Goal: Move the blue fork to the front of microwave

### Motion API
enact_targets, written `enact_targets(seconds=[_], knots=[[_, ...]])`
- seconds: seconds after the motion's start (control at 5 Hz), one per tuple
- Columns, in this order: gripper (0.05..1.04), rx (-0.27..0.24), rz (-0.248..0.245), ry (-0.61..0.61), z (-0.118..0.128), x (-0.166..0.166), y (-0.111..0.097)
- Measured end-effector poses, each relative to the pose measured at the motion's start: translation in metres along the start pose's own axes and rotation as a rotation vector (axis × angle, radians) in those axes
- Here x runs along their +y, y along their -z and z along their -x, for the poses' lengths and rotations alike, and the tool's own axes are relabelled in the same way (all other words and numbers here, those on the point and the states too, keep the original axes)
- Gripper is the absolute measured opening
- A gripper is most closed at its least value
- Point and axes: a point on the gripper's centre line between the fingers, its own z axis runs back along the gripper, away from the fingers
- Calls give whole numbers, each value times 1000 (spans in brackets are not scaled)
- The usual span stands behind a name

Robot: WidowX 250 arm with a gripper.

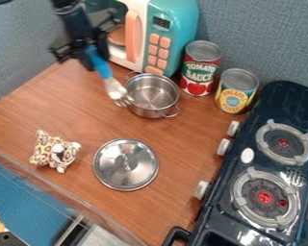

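Note:
The black gripper (96, 57) hangs at the upper left, in front of the microwave's left part, shut on the handle of the blue fork (100, 64). The fork slants down to the right, its silver tines lowest, beside the left rim of the steel pot as seen here. Behind the gripper and fork stands the teal and white microwave (174, 24), with an orange door handle and orange buttons. The gripper hides part of the microwave's door.
The steel pot (152, 92) stands before the microwave, with a tomato sauce can (200, 68) and a pineapple can (236, 91) to its right. A lid (125, 165) and a spotted plush toy (54, 151) lie nearer. A black stove (247, 192) fills the right side.

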Motion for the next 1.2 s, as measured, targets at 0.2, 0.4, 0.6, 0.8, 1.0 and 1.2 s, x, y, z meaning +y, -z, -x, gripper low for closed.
enact_targets(seconds=[0.2, 0.4, 0.6, 0.8, 1.0, 1.2], knots=[[374, -43, -36, -121, -44, 18, 19], [374, -83, -32, -199, -76, 27, 42], [374, -67, -72, -242, -89, 31, 64], [374, -39, -100, -253, -97, 29, 86], [374, -16, -127, -262, -102, 27, 107], [374, 6, -133, -254, -106, 21, 116]])
